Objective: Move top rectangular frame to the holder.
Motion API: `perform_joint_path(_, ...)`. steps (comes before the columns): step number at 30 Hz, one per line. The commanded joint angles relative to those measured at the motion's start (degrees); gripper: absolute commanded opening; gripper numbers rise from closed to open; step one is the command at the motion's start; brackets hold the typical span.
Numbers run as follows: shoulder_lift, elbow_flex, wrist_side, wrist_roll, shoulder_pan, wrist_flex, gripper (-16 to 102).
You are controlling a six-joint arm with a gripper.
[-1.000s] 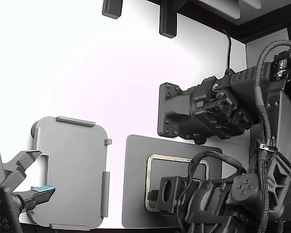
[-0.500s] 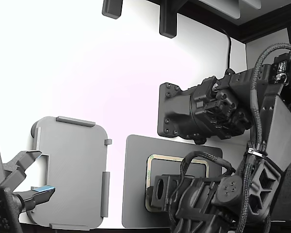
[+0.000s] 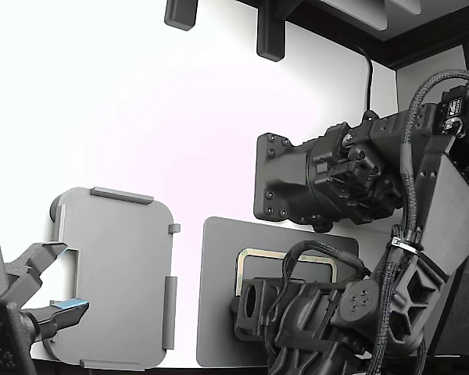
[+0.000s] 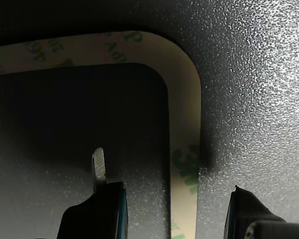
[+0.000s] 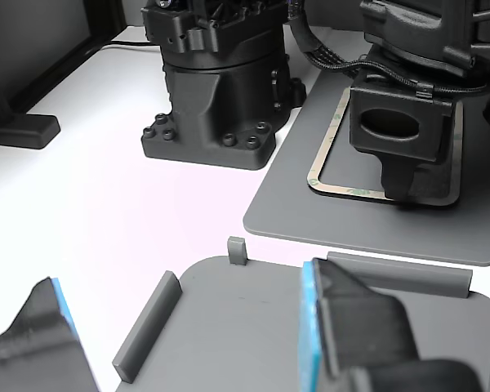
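The top rectangular frame [image 4: 185, 99] is a thin beige ring with faint green print. It lies flat on a dark grey mat [image 3: 217, 297]. It also shows in the exterior view [image 3: 258, 253] and the other view [image 5: 327, 153]. My gripper [image 4: 169, 186] is open and low over the frame. One finger [image 4: 102, 196] stands inside the ring and the other [image 4: 249, 209] outside, with the frame's side strip between them. In the exterior view my gripper [image 3: 246, 308] covers the frame's left side. The holder [image 3: 117, 273], a light grey tray with raised tabs, lies apart at the exterior view's left.
A black arm base [image 3: 297, 180] stands behind the mat and shows in the other view [image 5: 216, 98]. A second gripper with blue pads [image 3: 51, 308] hangs open over the holder's near corner and fills the other view's foreground [image 5: 343, 335].
My arm has moved toward the exterior view's left over the frame, and the gripper now covers the frame's left side. The frame, holder and second gripper have not moved.
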Motion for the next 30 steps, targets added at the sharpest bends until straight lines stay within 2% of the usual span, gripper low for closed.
perform_joint_path(1,0.7,-1.3,0.3,-0.4,-1.1,-0.6,81)
perform_joint_path(11,0.4,0.0,0.4,0.0,-1.3,-2.3,61)
perform_joint_path(16,1.1,1.2,0.9,-0.4,-1.3,-3.1,58)
perform_joint_path(26,1.9,3.2,1.3,-1.2,-1.5,-5.0,45)
perform_joint_path(30,1.5,2.6,1.4,-1.5,-1.5,-4.9,31)
